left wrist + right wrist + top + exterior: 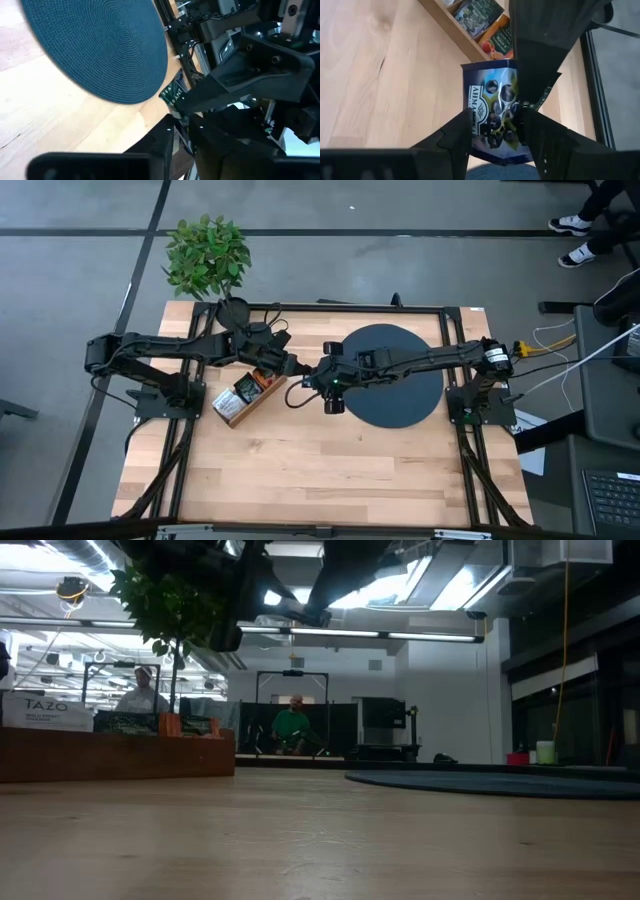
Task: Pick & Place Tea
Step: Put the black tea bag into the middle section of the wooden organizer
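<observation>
Just beside the wooden box point(243, 395), the right gripper point(495, 131) pinches a blue tea sachet point(492, 112); the left gripper point(181, 119) nips it too. It may tear if both pull.

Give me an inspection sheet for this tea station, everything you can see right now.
Surface: wooden table, dark round mat on its right half.
Job's things: blue sachet between both grippers; more tea bags in the wooden box.
Clutter: potted plant at the far left corner.
Grippers: left gripper shut on the sachet; right gripper at it too, beside the mat's left edge.
Cables: loose cables off the table's right side.
Surroundings: person beyond the table; shoes on the floor.
</observation>
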Available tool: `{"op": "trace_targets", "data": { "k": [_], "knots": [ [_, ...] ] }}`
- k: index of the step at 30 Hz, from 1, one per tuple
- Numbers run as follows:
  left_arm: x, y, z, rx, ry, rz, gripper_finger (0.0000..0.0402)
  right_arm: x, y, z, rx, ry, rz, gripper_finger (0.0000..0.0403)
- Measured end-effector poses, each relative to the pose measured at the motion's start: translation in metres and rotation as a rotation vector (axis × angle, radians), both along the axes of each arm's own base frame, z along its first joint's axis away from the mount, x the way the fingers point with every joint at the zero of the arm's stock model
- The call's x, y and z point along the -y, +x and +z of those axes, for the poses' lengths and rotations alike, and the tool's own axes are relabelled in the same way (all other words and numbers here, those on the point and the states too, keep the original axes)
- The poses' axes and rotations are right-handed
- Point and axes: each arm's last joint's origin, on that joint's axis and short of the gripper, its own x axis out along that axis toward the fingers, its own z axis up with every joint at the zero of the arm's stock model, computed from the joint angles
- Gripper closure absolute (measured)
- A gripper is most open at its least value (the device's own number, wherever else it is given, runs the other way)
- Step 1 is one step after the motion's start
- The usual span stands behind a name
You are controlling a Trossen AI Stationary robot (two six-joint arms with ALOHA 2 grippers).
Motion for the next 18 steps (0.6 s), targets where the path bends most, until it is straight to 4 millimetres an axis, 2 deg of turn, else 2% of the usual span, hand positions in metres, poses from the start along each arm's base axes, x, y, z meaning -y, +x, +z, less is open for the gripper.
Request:
{"op": "trace_targets", "data": {
  "k": [8, 18],
  "knots": [
    [0.0, 0.0, 0.0, 0.002, 0.034, -0.016, 0.0394, 0.0005, -0.0014, -0.0011, -0.017, -0.014, -0.014, 0.0227],
    [0.001, -0.0025, -0.0053, -0.052, 0.102, -0.052, 0.0399, 0.0006, -0.0062, -0.0047, -0.026, 0.133, -0.178, 0.0227]
  ]
}}
